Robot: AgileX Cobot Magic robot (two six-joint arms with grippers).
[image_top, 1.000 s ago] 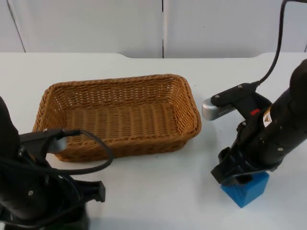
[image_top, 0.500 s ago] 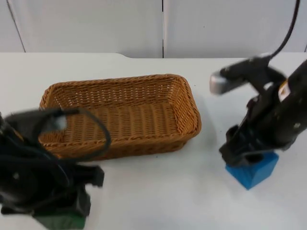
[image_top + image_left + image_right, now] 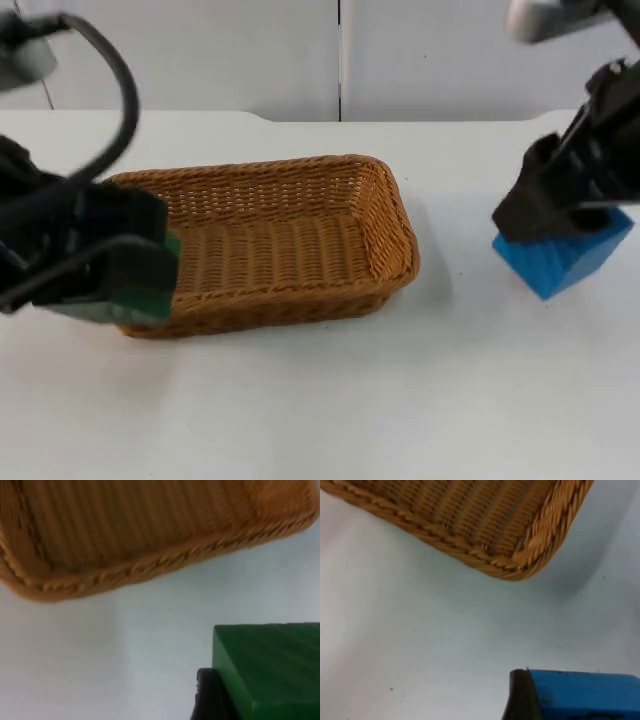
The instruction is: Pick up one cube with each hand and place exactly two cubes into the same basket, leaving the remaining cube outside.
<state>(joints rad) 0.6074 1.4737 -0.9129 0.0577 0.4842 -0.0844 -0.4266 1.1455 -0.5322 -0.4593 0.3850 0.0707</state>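
Green cube (image 3: 140, 290): solid dark green block with flat faces and sharp edges, clamped in the left gripper (image 3: 120, 275), whose jaws are closed against its sides. It hangs in the air over the near left corner of the basket. In the left wrist view the green cube (image 3: 267, 667) shows a faintly ribbed top face, with a black fingertip (image 3: 212, 695) pressed to one side.

Blue cube (image 3: 565, 255): bright blue block, tilted, with fine ribbing on its faces. It is clamped in the right gripper (image 3: 560, 215), jaws closed on it, and held off the table (image 3: 330, 400) well to the right of the basket. In the right wrist view the blue cube (image 3: 585, 695) appears as a flat blue face with a dark finger (image 3: 520, 697) at its edge.

Basket (image 3: 390, 235): rectangular woven wicker, honey brown, with a braided rim and sloping sides, standing on the white table at the middle. Its inside shows bare weave with no cube in it. The basket's braided rim (image 3: 150, 562) shows in the left wrist view, and one rounded corner (image 3: 530, 555) in the right wrist view.
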